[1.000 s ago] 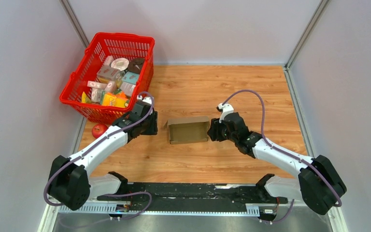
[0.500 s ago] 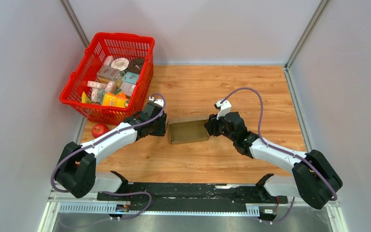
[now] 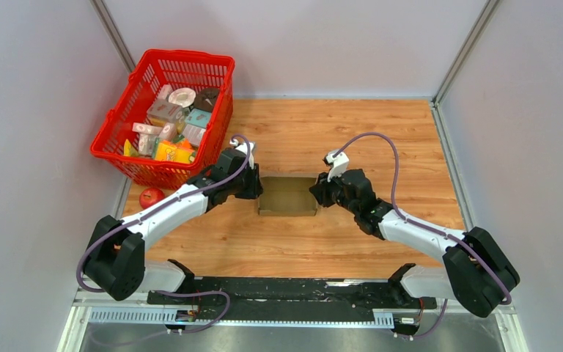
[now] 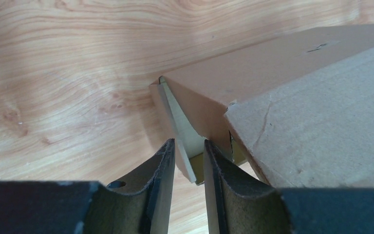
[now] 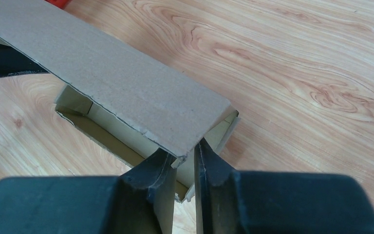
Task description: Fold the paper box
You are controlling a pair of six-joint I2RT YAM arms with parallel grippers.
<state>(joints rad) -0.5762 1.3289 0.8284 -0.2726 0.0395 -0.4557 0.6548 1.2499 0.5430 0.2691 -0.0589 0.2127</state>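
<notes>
The paper box (image 3: 287, 196) is a shallow brown cardboard mailer lying in the middle of the wooden table, its lid standing up at the back of the open tray. My left gripper (image 3: 255, 187) is at its left end. In the left wrist view the gripper (image 4: 189, 146) is open and straddles the box's (image 4: 297, 112) thin end flap, with gaps showing. My right gripper (image 3: 314, 192) is at the right end. There the gripper (image 5: 184, 153) has its jaws narrow around the end corner, beside the lid (image 5: 126, 83). The lid corner hides the fingertips.
A red basket (image 3: 183, 55) full of small printed packages stands at the back left, close behind my left arm. A red apple (image 3: 150, 196) lies beside the basket's near corner. Grey walls border the table on the left, right and back.
Both grippers have moved in to the box's two ends and their jaws have narrowed. The lid, standing up a second ago, is still up.
</notes>
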